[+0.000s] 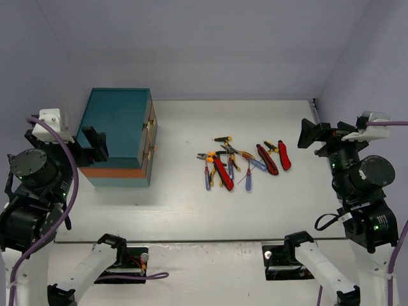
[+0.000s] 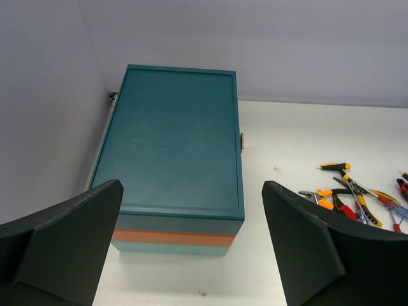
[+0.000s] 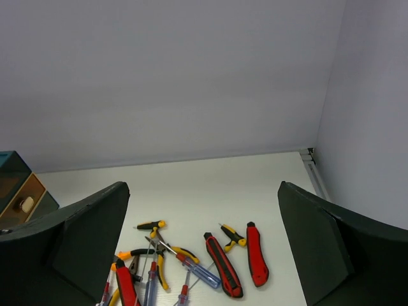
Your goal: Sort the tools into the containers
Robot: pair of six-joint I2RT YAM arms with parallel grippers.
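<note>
My left fingers [image 2: 64, 242] and right fingers [image 3: 76, 245] stand spread and empty, tools [image 1: 222, 172] lie crossed in a heap mid-worktop [image 1: 191, 204] right of the teal chest [image 1: 118, 124], drawers [image 1: 148, 137] apparently closed: I risk pinching two overlapped tools together, or dragging the chest by a small knob [image 3: 25, 204].

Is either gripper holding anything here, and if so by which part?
Nothing is held: left gripper and right gripper are both open and empty. Tools lie untouched.
</note>
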